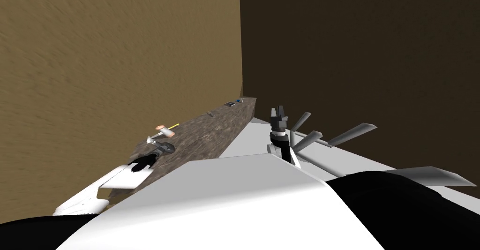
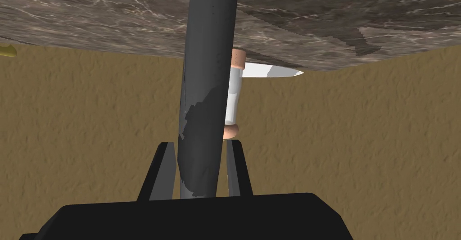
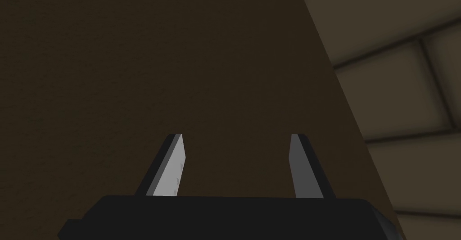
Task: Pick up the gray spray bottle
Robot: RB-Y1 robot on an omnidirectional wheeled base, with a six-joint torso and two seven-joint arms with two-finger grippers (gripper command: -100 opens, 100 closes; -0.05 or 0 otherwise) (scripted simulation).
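The gray spray bottle (image 2: 207,70) is a dark grey, tube-like body standing between the fingers of my left gripper (image 2: 200,145), which press its sides. In the head view the bottle (image 1: 165,147) is at the near end of a brown marbled counter (image 1: 211,130), with my left gripper (image 1: 157,152) reaching in from the near side. I cannot tell whether the bottle rests on the counter or hangs just above it. My right gripper (image 1: 280,111) is raised in front of my chest, away from the counter; its fingers (image 3: 173,165) stand wide apart with nothing between them.
Just behind the gray bottle stands a small white container with pink ends (image 2: 232,93), also seen on the counter (image 1: 164,131). A pale blade-like item (image 2: 274,72) and a yellow item (image 1: 174,126) lie near it. A tan wall (image 1: 117,50) backs the counter. Small objects (image 1: 230,103) sit at its far end.
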